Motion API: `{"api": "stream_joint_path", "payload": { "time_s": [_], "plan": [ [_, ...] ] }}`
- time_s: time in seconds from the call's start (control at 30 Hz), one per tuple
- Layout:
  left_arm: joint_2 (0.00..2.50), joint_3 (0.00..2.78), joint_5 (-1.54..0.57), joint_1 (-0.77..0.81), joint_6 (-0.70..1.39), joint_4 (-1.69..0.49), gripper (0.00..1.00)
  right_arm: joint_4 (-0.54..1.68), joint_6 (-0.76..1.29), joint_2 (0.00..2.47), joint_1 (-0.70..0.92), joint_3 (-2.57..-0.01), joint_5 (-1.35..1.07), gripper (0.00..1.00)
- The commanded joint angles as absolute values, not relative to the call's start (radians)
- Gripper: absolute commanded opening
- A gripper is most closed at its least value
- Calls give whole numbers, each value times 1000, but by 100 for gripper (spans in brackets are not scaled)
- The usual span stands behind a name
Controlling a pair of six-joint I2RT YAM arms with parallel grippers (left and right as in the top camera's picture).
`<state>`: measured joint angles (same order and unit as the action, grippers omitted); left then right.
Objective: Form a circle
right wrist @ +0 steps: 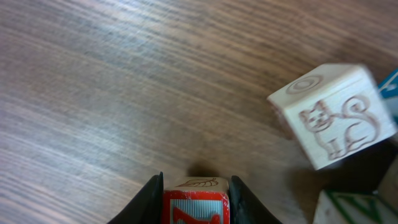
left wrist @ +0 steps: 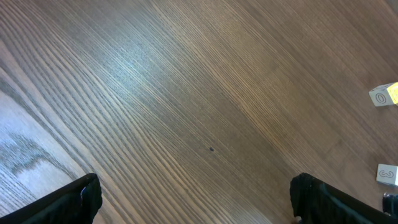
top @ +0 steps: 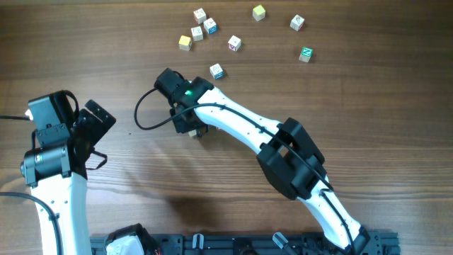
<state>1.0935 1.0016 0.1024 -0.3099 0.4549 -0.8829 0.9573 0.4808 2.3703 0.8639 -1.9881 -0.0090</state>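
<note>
In the right wrist view my right gripper (right wrist: pixel 196 200) is opening around a red-faced cube (right wrist: pixel 196 205) with a leaf drawn on its top, low over the wood. Just right of it sit a pale cat cube (right wrist: pixel 333 115) and a green-lettered cube (right wrist: pixel 351 210); whether they form the circle I cannot tell. From overhead the right gripper (top: pixel 192 127) is left of centre and hides those cubes. Far left, my left gripper (top: pixel 106 138) stands open and holds nothing. Its wrist view shows the left gripper (left wrist: pixel 196 202) over bare wood.
Several loose alphabet cubes lie scattered along the table's far side, among them a blue-sided one (top: pixel 216 71) closest to the right gripper and a green-lettered one (top: pixel 306 54). Two pale cubes (left wrist: pixel 384 94) sit at the right edge of the left wrist view. A black cable (top: pixel 145 117) loops beside the right wrist.
</note>
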Motion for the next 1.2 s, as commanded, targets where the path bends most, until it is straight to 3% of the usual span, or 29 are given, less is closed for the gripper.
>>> {"api": "stream_joint_path", "payload": {
  "time_s": [0.0,0.1,0.63,0.7,0.77,0.87,1.17],
  "plan": [
    [1093,1002,94,-315,464,-881,100,957,472,2383,838,-1988,19,33],
    [1093,1002,94,-315,464,-881,100,955,471,2382,835,-1989,19,41],
    [1093,1002,94,-315,464,-881,100,938,472,2223,831,-1992,19,50],
    [1093,1002,94,-315,464,-881,100,918,473,2199,831,-1992,19,45],
    [1093,1002,94,-315,464,-881,100,873,482,2191,831,-1991,-1,26],
    [1093,1002,94,-315,464,-881,100,839,520,2212,831,-1988,-1,7],
    [1093,1002,94,-315,464,-881,100,800,530,2328,832,-1988,-1,4]
  ]
}}
